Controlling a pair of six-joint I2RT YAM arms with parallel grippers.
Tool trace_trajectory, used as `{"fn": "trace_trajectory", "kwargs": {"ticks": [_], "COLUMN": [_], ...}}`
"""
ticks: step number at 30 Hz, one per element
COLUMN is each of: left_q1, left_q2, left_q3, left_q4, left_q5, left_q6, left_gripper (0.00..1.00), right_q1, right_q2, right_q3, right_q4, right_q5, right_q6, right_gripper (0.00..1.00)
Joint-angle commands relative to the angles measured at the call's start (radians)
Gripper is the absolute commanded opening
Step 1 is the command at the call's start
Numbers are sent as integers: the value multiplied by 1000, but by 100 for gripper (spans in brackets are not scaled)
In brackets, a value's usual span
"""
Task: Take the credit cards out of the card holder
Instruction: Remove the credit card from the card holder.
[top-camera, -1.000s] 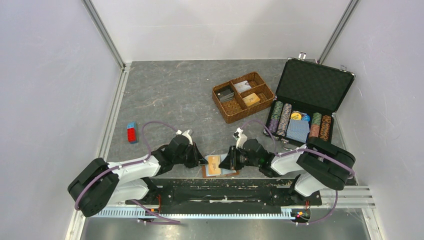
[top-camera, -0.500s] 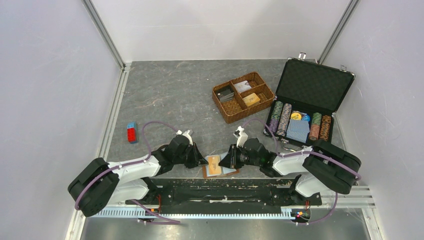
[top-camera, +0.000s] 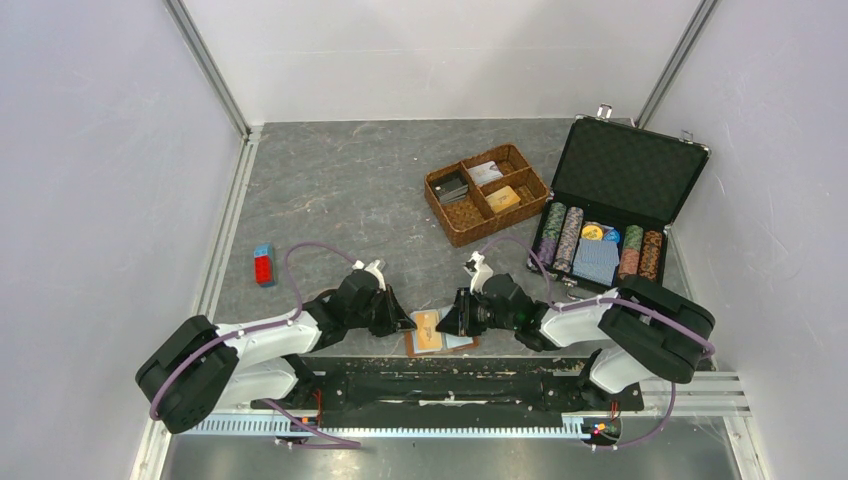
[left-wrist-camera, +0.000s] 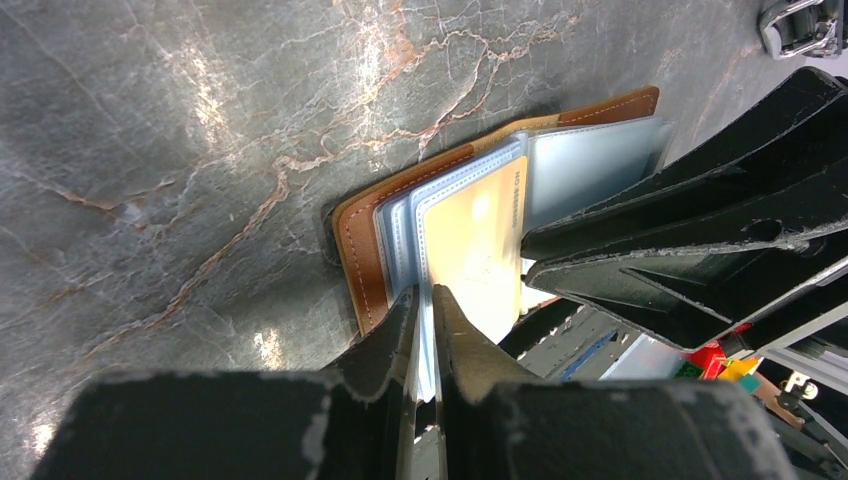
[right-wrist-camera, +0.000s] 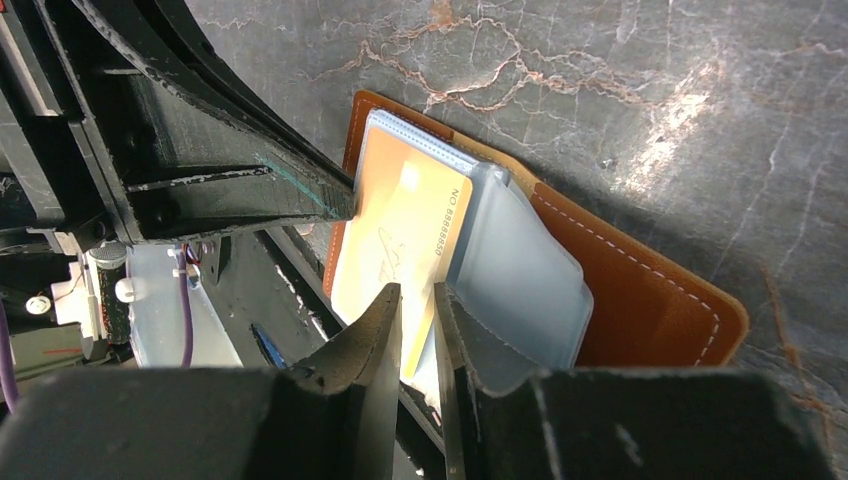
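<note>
Judging by how things lie, the task is well under way and some cards are already taken out. On the tabletop, close to the middle of its near edge, both arms reach low toward one spot from the two sides. The woven basket, toward the far right corner, holds some cards.

The left gripper has its jaws almost together. A thin pale edge of the clear sleeves is pinched between them, so it seems to keep the card holder in place. The right gripper is narrow also. The near edge of the golden-orange credit card shows in the slit between its fingers, but I cannot tell whether it really grips it.

The card holder lies open and flat between the two grippers, with the leather side down. The clear sleeves are fanned out on top of it. The golden-orange credit card sits inside one sleeve, as far as I can see.

What is left, I think, is to draw this card out and then to check the other sleeves, whose content is not visible.
</note>
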Motion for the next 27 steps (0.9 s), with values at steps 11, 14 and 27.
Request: {"fn": "trace_trajectory", "kwargs": {"ticks": [11,14,27], "left_q1": [-1,-1,-1], "left_q2": [12,12,12], "left_q3": [0,0,-3], "left_q4": [-35,-35,-33], "left_q5": [-7,-6,-3], "left_q6": [39,39,34], "left_gripper": [16,16,16], "right_q1": [-2,-2,-4], "right_q2": [-29,-22,39], "right_q3": [40,31,-16], "right_q4": [-90,-67,111], "right_q5": [67,60,-8], "right_q6": [-19,-10,60], "right_gripper": [18,16,15]}}
